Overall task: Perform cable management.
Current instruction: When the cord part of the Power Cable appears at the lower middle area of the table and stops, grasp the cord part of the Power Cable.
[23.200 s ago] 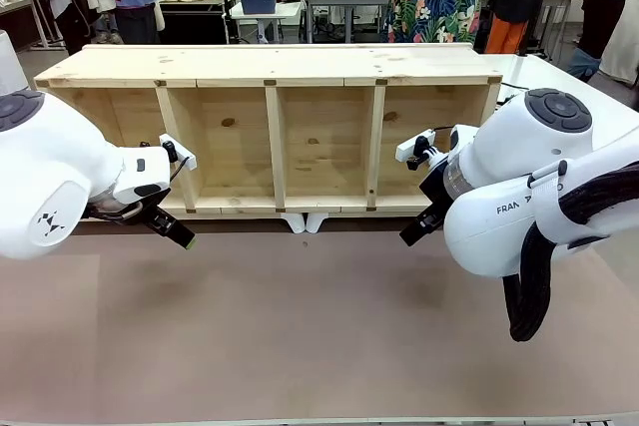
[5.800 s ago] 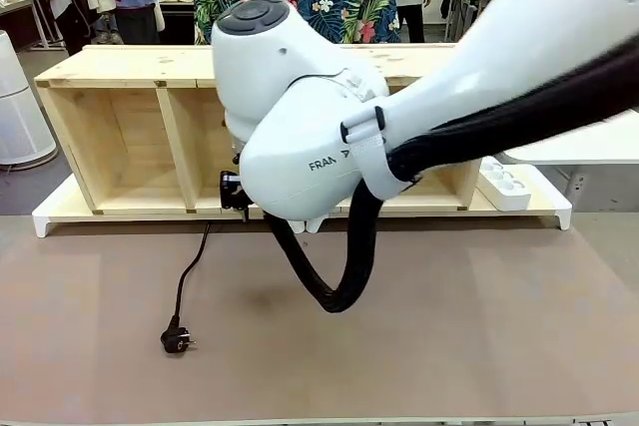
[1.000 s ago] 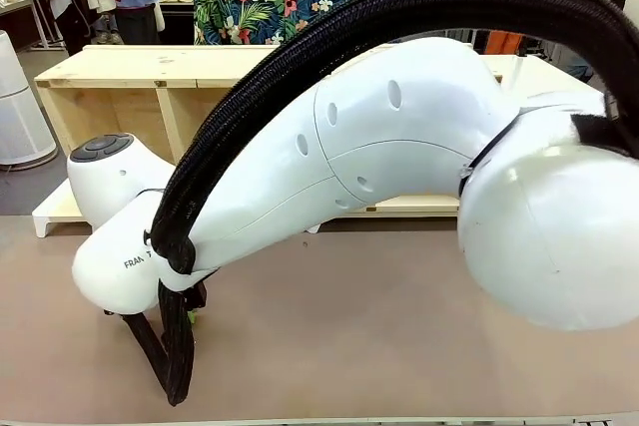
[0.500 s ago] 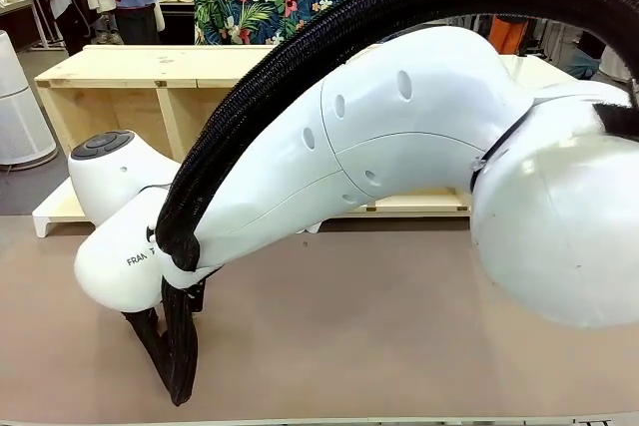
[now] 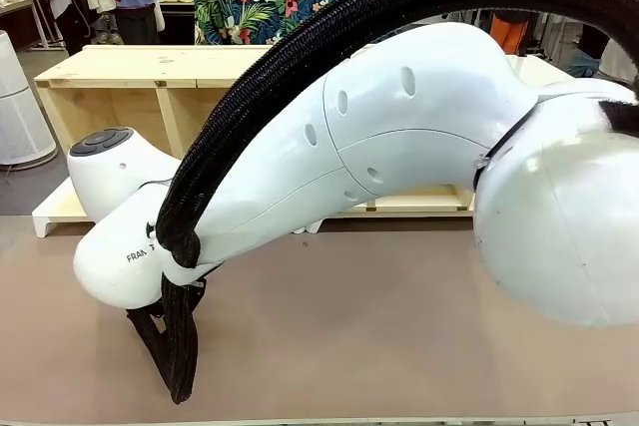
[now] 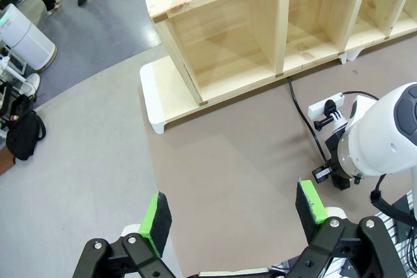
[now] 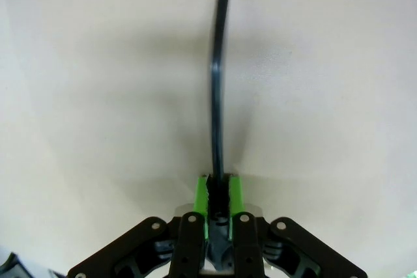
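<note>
Pale tabletop (image 7: pixel 98 96); thin, glossy black cable (image 7: pixel 217 96) in the right end effector (image 7: pixel 218 181).

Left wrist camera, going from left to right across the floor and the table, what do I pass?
Black bag → rounded end of the white base → cable → right arm.

Black cable (image 7: pixel 217 96) (glossy) lies straight, end clamped in right hand (image 7: pixel 218 192).
</note>
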Available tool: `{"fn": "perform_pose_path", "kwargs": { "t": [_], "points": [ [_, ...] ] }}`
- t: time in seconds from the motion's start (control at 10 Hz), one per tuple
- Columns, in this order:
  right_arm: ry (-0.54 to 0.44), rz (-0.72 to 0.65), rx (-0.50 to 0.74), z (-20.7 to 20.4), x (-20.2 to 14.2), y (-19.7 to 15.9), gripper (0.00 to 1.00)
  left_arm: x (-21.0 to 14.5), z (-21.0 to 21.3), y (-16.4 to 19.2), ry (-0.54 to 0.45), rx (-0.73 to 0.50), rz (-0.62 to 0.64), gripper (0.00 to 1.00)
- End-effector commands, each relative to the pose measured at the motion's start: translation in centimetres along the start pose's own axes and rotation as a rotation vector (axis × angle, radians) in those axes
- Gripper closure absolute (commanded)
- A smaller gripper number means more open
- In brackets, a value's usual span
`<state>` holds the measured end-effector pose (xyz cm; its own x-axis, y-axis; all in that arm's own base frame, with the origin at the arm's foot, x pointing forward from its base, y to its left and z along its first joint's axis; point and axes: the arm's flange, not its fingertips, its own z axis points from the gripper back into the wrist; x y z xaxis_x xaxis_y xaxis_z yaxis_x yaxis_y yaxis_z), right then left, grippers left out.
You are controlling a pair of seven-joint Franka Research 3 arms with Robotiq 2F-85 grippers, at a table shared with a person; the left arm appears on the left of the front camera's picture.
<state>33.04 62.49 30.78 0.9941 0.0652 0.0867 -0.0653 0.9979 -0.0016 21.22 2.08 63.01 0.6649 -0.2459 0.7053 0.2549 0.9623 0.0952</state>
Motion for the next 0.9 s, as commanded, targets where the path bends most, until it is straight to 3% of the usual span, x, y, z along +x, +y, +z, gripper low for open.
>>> {"fn": "perform_pose_path", "kwargs": {
  "t": [0.0, 0.6, 0.7, 0.8],
  "points": [
    [0.000, -0.020, -0.012, -0.17, -0.72, 0.02, 1.00, -0.04, 0.01, 0.13, -0.001, -0.001, 0.005, 0.00],
    [-0.013, 0.000, -0.003, -0.08, -0.40, 0.02, 1.00, -0.04, 0.01, 0.13, -0.001, -0.001, 0.005, 0.00],
    [0.001, 0.000, 0.000, 0.00, -0.03, 0.01, 0.89, -0.04, 0.01, 0.13, -0.001, -0.001, 0.005, 0.00],
    [0.001, 0.000, 0.000, 0.00, -0.03, 0.01, 0.89, -0.04, 0.01, 0.13, -0.001, -0.001, 0.005, 0.00]
  ]
}}
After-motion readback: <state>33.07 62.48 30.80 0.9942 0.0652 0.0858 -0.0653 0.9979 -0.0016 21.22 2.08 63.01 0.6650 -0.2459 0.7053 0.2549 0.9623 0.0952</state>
